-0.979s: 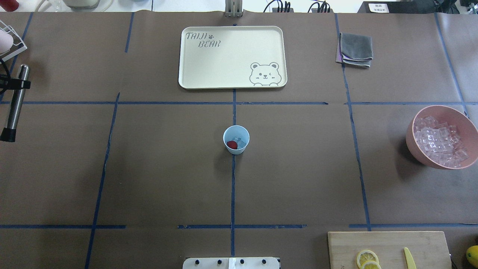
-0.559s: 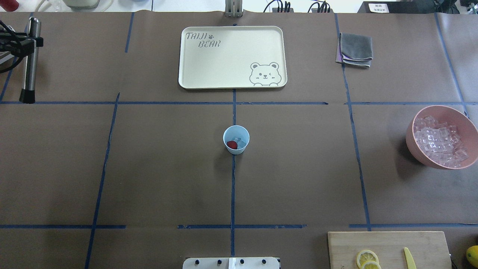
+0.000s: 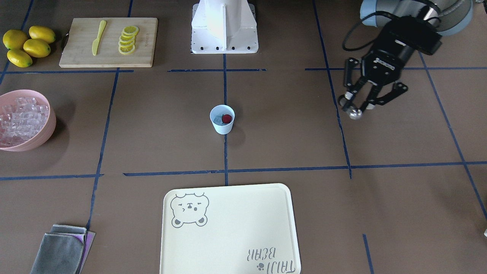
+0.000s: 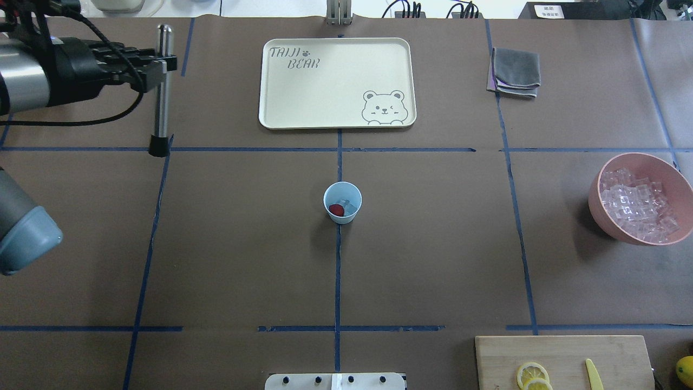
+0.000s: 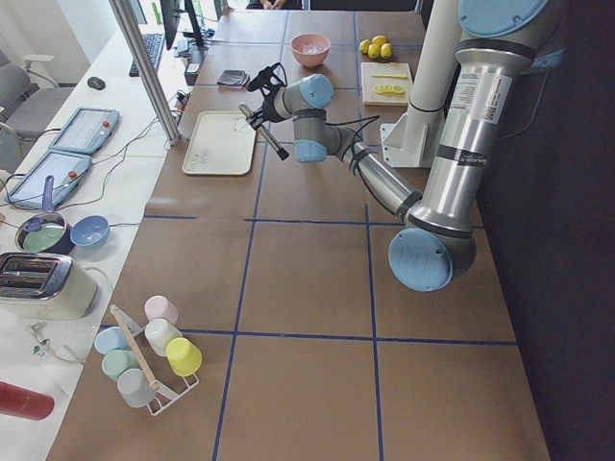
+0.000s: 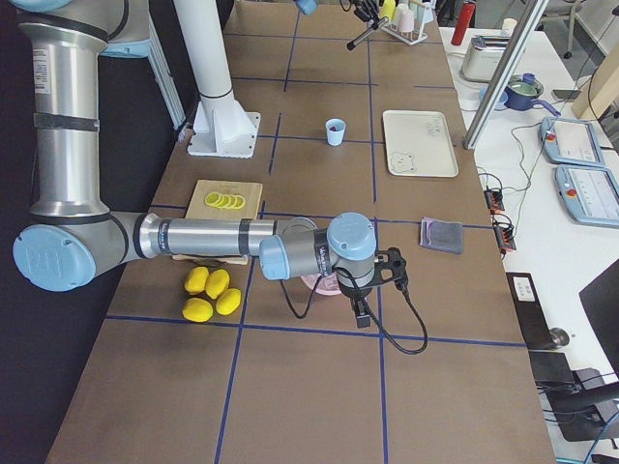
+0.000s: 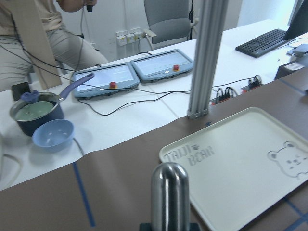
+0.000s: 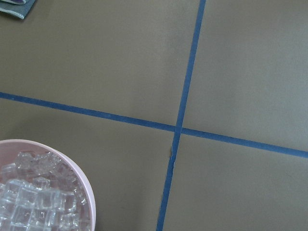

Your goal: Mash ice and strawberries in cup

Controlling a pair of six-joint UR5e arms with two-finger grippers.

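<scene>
The pale-blue cup (image 4: 342, 201) stands at the table's middle, also in the front view (image 3: 222, 121). Inside it lie a dark-red strawberry (image 4: 336, 210) and clear ice cubes (image 4: 351, 207). My left gripper (image 4: 161, 64) is shut on a steel muddler (image 4: 161, 103) with a black tip, held at a slant above the table, far to the left of the cup. The front view shows this gripper (image 3: 357, 105) and the muddler's end (image 3: 356, 113). My right gripper (image 6: 372, 285) shows only in the right side view, over the pink bowl; I cannot tell whether it is open.
A pink bowl (image 4: 639, 157) full of ice sits at the right. A cream tray (image 4: 335, 122) lies behind the cup, a folded grey cloth (image 4: 515, 70) at the back right. A cutting board (image 4: 563, 352) with lemon slices and a yellow knife lies front right.
My left arm has carried the muddler from the table's far left edge rightward, toward the middle. The cup and its contents have not moved.
</scene>
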